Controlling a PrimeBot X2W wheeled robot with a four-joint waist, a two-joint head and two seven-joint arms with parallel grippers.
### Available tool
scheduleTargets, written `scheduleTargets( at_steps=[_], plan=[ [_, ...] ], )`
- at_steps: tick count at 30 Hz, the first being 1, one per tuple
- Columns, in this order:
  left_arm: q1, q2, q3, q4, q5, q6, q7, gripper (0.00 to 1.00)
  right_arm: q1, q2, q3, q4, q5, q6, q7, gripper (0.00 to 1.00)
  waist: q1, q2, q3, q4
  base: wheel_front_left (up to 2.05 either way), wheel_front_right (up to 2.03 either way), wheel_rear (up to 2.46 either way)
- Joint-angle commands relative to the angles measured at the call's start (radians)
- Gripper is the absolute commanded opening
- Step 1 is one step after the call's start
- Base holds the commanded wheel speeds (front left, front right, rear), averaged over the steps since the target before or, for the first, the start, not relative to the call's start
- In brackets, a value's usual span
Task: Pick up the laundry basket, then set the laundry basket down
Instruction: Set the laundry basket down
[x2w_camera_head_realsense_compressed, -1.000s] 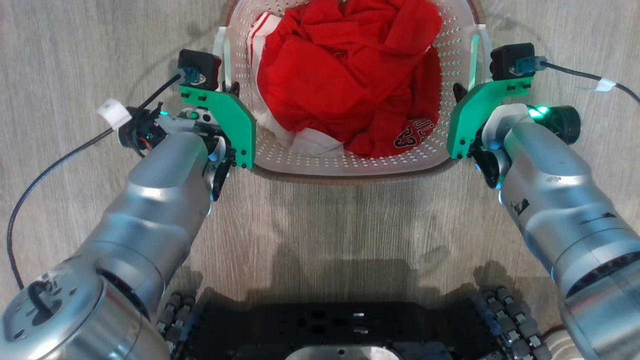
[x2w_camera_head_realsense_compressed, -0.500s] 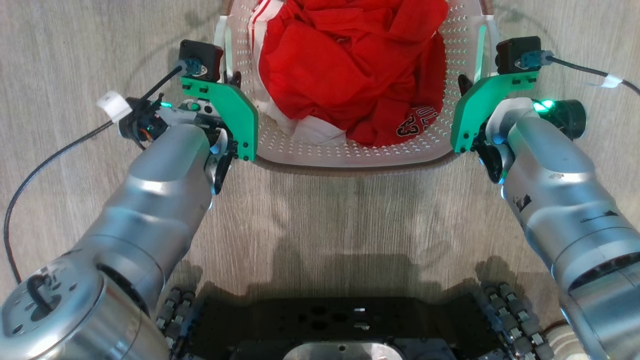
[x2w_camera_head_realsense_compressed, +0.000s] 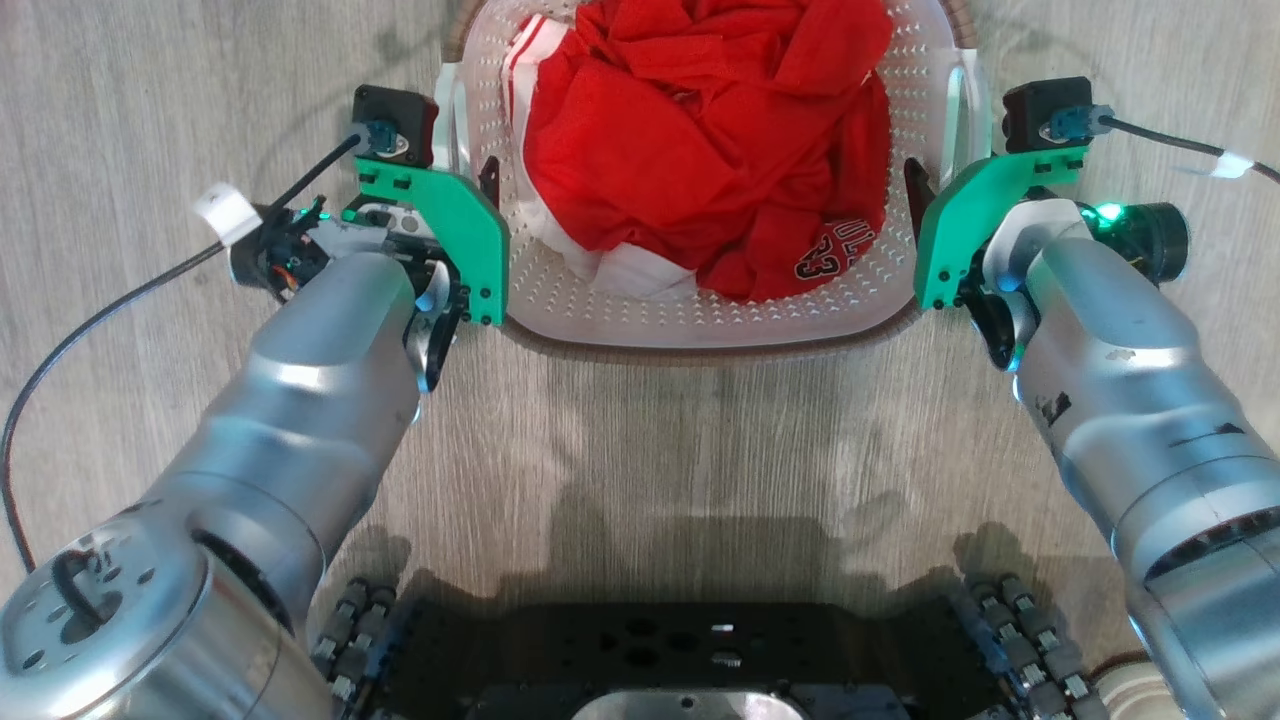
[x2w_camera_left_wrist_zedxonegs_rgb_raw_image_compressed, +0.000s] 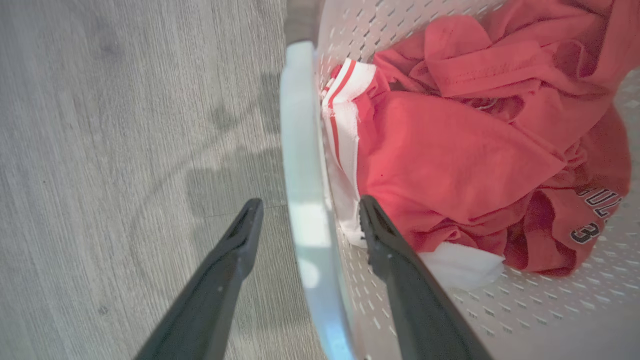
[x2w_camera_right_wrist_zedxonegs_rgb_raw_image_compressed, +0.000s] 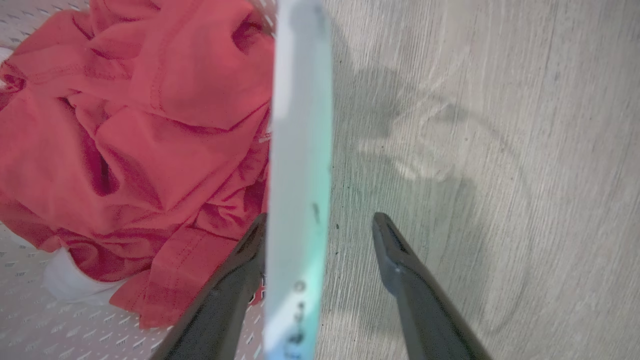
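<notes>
Left wrist view first: state of the left pincer (x2w_camera_left_wrist_zedxonegs_rgb_raw_image_compressed: 308, 201)? (Obs. 1)

Wide open, holding nothing. It sits astride the left handle (x2w_camera_left_wrist_zedxonegs_rgb_raw_image_compressed: 305, 150) of the laundry basket (x2w_camera_head_realsense_compressed: 700, 320). One finger (x2w_camera_left_wrist_zedxonegs_rgb_raw_image_compressed: 235, 250) is outside the basket, over the floor (x2w_camera_head_realsense_compressed: 640, 440). The other is inside it, beside the red garment (x2w_camera_head_realsense_compressed: 700, 130). Neither pad seems to press the handle. (Obs. 2)

And the basket itself? (Obs. 1)

Head view: on the wooden floor, between the two pincers, looking level. Red clothing is heaped inside. From above I cannot tell whether its bottom is fully down. (Obs. 2)

Right side of the basket? (Obs. 1)

Same story: right pincer (x2w_camera_right_wrist_zedxonegs_rgb_raw_image_compressed: 320, 217) parted and empty. The right handle (x2w_camera_right_wrist_zedxonegs_rgb_raw_image_compressed: 300, 125) runs between its fingers. The finger inside the basket is close against the handle; the outer one is well clear, over floor. (Obs. 2)

Progress? (Obs. 1)

Judgement only. Both pincers are placed at the handles and no grip is made. Open pincers at a grounded basket fit either the approach before the lift or the release after set-down. These pictures don't settle which. If it's the approach, then closing, lifting and lowering all remain. (Obs. 2)
</notes>
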Motion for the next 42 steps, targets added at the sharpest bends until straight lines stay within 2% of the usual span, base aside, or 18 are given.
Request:
scheduleTargets(
  at_steps=[1,15,21,27,33,37,42],
  plan=[
    [0.022,0.024,0.007,-0.002,-0.012,0.009,-0.010,1.00,0.043,0.020,0.016,-0.006,0.000,0.001,-0.015,1.00,0.0000,0.0000,-0.011,-0.002,0.00,0.00,0.00],
    [0.051,0.024,0.016,0.012,-0.040,0.014,-0.089,1.00,0.042,0.020,0.028,-0.006,-0.007,0.001,-0.095,1.00,0.0000,0.0000,-0.117,-0.019,0.00,0.00,0.00],
    [0.063,0.026,0.047,0.004,-0.028,0.013,-0.115,1.00,0.049,0.020,0.008,-0.006,-0.029,0.001,-0.153,1.00,0.0000,0.0000,-0.197,-0.027,0.00,0.00,0.00],
    [0.124,0.083,0.180,-0.149,0.075,0.061,-0.116,1.00,0.091,0.020,-0.005,-0.039,-0.031,0.001,-0.179,1.00,0.0000,0.0000,-0.299,-0.037,0.00,0.00,0.00],
    [0.279,0.132,0.384,-0.347,0.241,0.097,-0.116,1.00,0.185,0.020,-0.089,-0.192,-0.086,0.001,-0.180,1.00,0.0000,0.0000,-0.407,-0.055,0.00,0.00,0.00],
    [0.390,0.139,0.519,-0.480,0.366,0.106,-0.116,1.00,0.272,0.020,-0.142,-0.305,-0.132,0.001,-0.180,1.00,0.0000,0.0000,-0.477,-0.063,0.00,0.00,0.00],
    [0.526,0.124,0.654,-0.634,0.517,0.096,-0.116,1.00,0.376,0.020,-0.184,-0.444,-0.171,0.001,-0.180,1.00,0.0000,0.0000,-0.556,-0.070,0.00,0.00,0.00]
  ],
)
